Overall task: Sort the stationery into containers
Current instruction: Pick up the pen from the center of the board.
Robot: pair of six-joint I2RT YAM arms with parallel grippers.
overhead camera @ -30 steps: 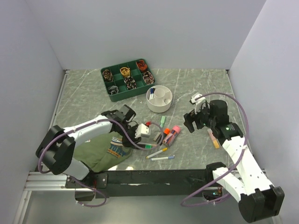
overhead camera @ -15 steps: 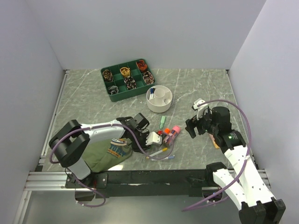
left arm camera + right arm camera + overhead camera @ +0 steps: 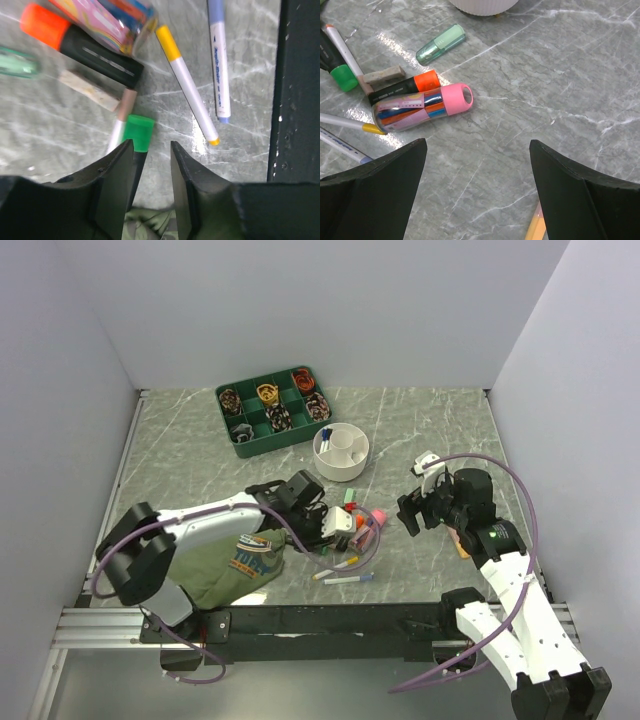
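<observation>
Loose stationery (image 3: 352, 540) lies on the marble in front of the round white cup (image 3: 341, 470), which holds a blue pen (image 3: 325, 434). My left gripper (image 3: 343, 524) hovers over this pile, its jaws (image 3: 151, 150) narrowly open. A green-capped black marker (image 3: 138, 132) lies along the inner side of the left finger, ungripped. Beyond it lie a pink-capped clear tube (image 3: 107, 20), an orange-capped black marker (image 3: 85, 50), a yellow-tipped white pen (image 3: 187, 85) and a blue pen (image 3: 220, 60). My right gripper (image 3: 412, 508) is wide open and empty (image 3: 477, 147), right of the pink-capped tube (image 3: 422, 107) and a mint highlighter (image 3: 440, 44).
A green compartment tray (image 3: 270, 446) of coiled items stands behind the cup. A folded olive shirt (image 3: 235, 565) lies under my left arm. An orange pen (image 3: 461, 540) lies alone beside my right gripper. The black front rail (image 3: 300, 90) runs close to the pens.
My left gripper has swung right from the shirt's edge onto the pen pile. My right gripper shifted slightly toward the near edge, then held still.
</observation>
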